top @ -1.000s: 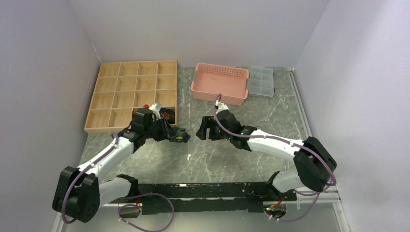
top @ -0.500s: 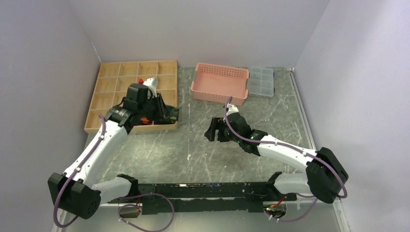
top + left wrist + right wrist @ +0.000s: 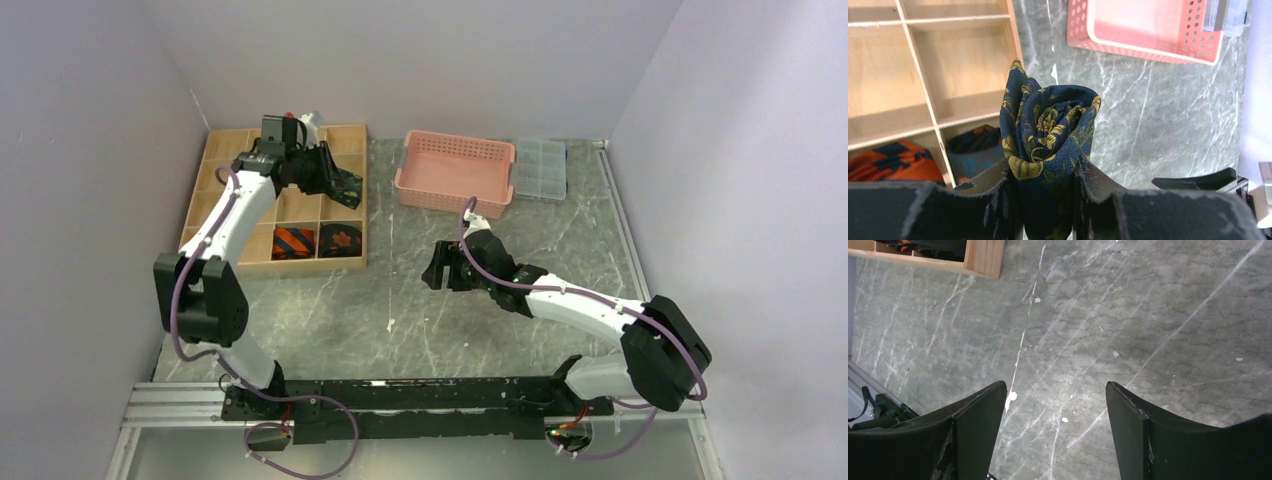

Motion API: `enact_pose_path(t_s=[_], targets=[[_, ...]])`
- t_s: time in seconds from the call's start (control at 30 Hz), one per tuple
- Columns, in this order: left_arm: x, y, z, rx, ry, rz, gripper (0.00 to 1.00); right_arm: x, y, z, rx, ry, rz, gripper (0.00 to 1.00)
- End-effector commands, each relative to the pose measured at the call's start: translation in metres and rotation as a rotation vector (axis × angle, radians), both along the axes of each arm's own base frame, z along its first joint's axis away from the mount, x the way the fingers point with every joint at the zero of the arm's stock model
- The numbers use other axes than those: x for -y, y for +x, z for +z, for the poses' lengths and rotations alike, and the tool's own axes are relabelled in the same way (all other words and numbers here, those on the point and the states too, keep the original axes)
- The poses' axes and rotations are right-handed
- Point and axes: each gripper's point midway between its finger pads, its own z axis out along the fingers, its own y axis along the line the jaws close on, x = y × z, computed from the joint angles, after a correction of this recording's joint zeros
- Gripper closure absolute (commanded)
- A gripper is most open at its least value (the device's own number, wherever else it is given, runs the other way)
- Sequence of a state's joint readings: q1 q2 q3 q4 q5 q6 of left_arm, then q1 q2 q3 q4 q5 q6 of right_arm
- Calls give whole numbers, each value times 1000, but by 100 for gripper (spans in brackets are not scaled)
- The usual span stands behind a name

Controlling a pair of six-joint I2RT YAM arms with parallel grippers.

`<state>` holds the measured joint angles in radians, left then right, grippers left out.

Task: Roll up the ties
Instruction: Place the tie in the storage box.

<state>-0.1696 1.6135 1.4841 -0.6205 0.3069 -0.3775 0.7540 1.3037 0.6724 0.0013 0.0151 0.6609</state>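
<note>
While the left gripper is clamped partway shut around the rolled floral tie, it's holding that roll upright in the air over the wooden divider tray at the far left of the tabletop. The roll is navy with yellow-green flowers, coiled up like a little rose, and the fingers press on both sides of its lower half. From the top view it hangs over the right-hand column of the tray, somewhere around the middle rows, though honestly I can't tell exactly which compartment it's above.

Two more ties sit in the tray. The orange-and-black striped tie is in the near row, third compartment from the left. The black tie with orange leaves is in the one just right of it, the near right corner. Both look bundled up.

Right of the tray there's a pink perforated basket, and just beside it on the right a clear plastic organizer box.

The right gripper is spread wide with nothing in it, hanging over the marbled tabletop near the middle, well apart from the tray.
</note>
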Motion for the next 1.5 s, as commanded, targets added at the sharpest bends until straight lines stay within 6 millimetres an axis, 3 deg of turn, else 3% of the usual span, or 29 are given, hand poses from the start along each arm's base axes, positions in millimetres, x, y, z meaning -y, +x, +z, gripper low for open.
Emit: enact_pose_path(t_s=[0.0, 0.23, 0.5, 0.73, 1.13, 1.3, 1.47], targets=[[0, 33, 28, 126, -107, -120, 97, -11, 13, 22, 62, 47, 12, 22], [13, 61, 24, 159, -219, -221, 97, -3, 15, 13, 61, 37, -3, 22], [5, 76, -48, 31, -212, -209, 97, 6, 11, 3, 40, 38, -4, 22], [-3, 81, -93, -65, -214, -205, 97, 13, 12, 3, 50, 35, -19, 22], [-49, 77, -128, -170, 60, -61, 97, 15, 13, 0, 46, 37, -23, 22], [-52, 71, -149, -219, 237, -48, 97, 18, 11, -4, 43, 31, -29, 22], [-50, 70, -154, -247, 320, -26, 97, 24, 10, -6, 45, 25, -40, 22]])
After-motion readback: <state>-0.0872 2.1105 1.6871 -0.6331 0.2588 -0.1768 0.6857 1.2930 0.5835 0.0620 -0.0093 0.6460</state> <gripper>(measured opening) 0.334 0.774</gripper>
